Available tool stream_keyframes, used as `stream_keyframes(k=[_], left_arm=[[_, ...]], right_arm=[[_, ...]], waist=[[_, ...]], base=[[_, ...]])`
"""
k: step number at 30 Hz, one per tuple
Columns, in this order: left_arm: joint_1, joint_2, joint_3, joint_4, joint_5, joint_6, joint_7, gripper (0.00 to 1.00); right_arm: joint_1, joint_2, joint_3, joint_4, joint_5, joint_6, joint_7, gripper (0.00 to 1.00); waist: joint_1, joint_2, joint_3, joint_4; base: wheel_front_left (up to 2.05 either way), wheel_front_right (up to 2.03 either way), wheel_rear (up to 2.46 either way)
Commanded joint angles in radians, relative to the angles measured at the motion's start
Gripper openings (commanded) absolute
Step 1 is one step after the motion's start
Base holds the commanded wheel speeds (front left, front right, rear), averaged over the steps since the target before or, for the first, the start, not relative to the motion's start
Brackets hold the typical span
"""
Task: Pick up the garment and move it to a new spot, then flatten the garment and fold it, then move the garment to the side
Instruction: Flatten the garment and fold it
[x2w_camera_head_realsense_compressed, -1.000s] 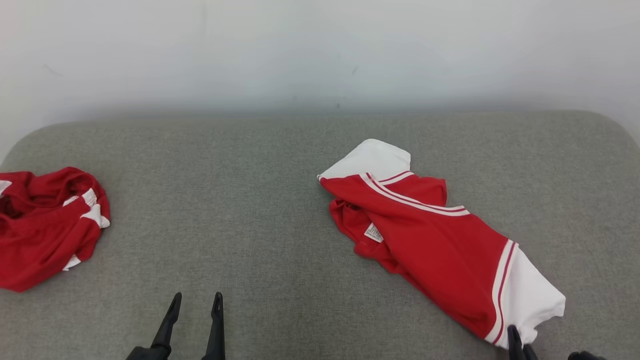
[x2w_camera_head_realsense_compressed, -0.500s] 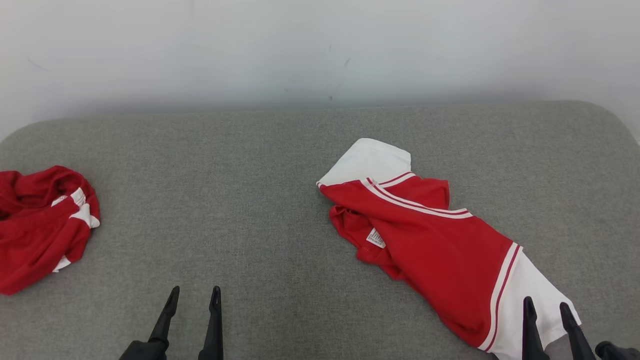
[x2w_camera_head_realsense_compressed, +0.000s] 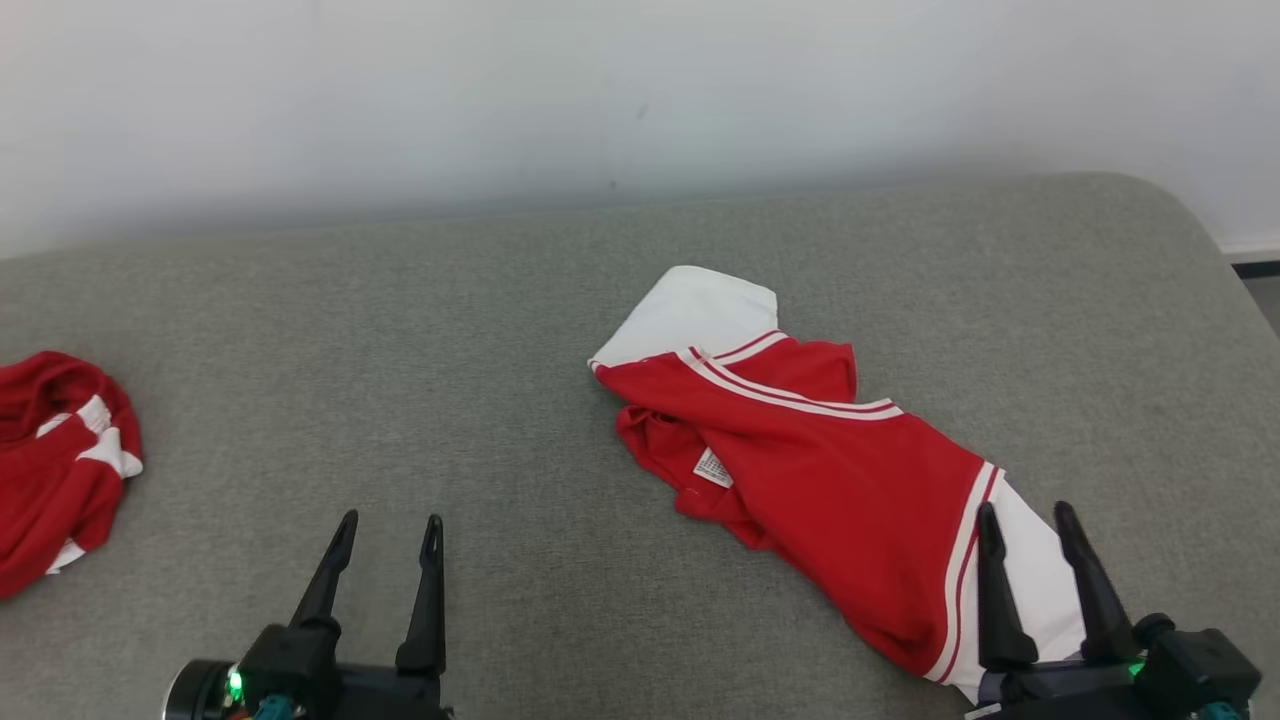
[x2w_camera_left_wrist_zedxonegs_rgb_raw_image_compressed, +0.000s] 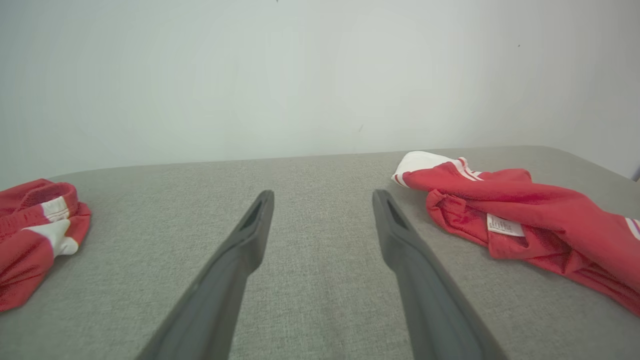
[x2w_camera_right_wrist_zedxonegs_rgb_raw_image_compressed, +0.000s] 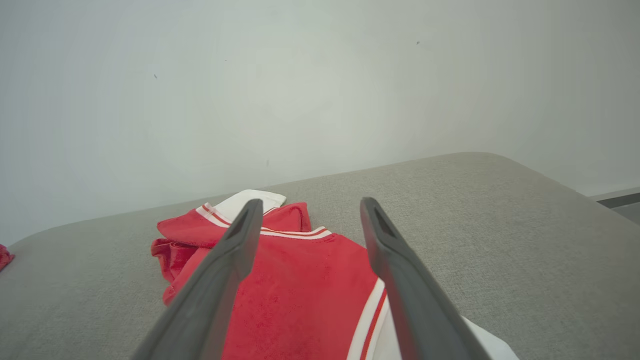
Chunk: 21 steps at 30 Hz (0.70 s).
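Note:
The garment (x2w_camera_head_realsense_compressed: 820, 470) is red with white ends and white-and-red stripes. It lies crumpled in a long diagonal on the right of the grey padded surface (x2w_camera_head_realsense_compressed: 400, 330), its label facing up. My right gripper (x2w_camera_head_realsense_compressed: 1025, 507) is open over the garment's near white end, with nothing between its fingers. The right wrist view shows the red cloth (x2w_camera_right_wrist_zedxonegs_rgb_raw_image_compressed: 300, 285) below and beyond the right gripper (x2w_camera_right_wrist_zedxonegs_rgb_raw_image_compressed: 311, 201). My left gripper (x2w_camera_head_realsense_compressed: 390, 518) is open above bare surface, left of the garment (x2w_camera_left_wrist_zedxonegs_rgb_raw_image_compressed: 525, 210), as the left wrist view confirms for the left gripper (x2w_camera_left_wrist_zedxonegs_rgb_raw_image_compressed: 323, 192).
A second red and white garment (x2w_camera_head_realsense_compressed: 50, 460) lies bunched at the surface's far left (x2w_camera_left_wrist_zedxonegs_rgb_raw_image_compressed: 35, 225). A pale wall (x2w_camera_head_realsense_compressed: 640, 100) rises behind. The surface rounds off at its right edge (x2w_camera_head_realsense_compressed: 1235, 290), with floor beyond it.
My right gripper has opened, let go of the garment's near white end, and now shows further up in view. The head camera has shifted, sliding the scene left. The left gripper stays open.

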Motion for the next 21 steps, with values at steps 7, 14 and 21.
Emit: stream_keyframes(k=[7, 14, 21], left_arm=[[-0.128, 0.015, -0.048, 0.086, 0.034, -0.018, -0.003, 1.0], [-0.247, 0.046, -0.157, 0.205, 0.021, -0.018, -0.003, 1.0], [-0.381, 0.094, -0.266, 0.343, -0.021, -0.018, -0.003, 1.0]], right_arm=[[-0.042, 0.002, 0.042, 0.044, 0.019, 0.001, -0.001, 1.0], [-0.085, 0.003, 0.053, 0.064, 0.028, 0.001, -0.001, 1.0], [-0.116, 0.002, 0.075, 0.069, 0.049, 0.001, -0.001, 1.0]], waist=[[0.0, 0.0, 0.056, -0.072], [0.0, 0.0, 0.095, -0.132], [0.0, 0.0, 0.146, -0.202]], base=[[0.0, 0.0, 0.0], [0.0, 0.0, 0.0], [0.0, 0.0, 0.0]])
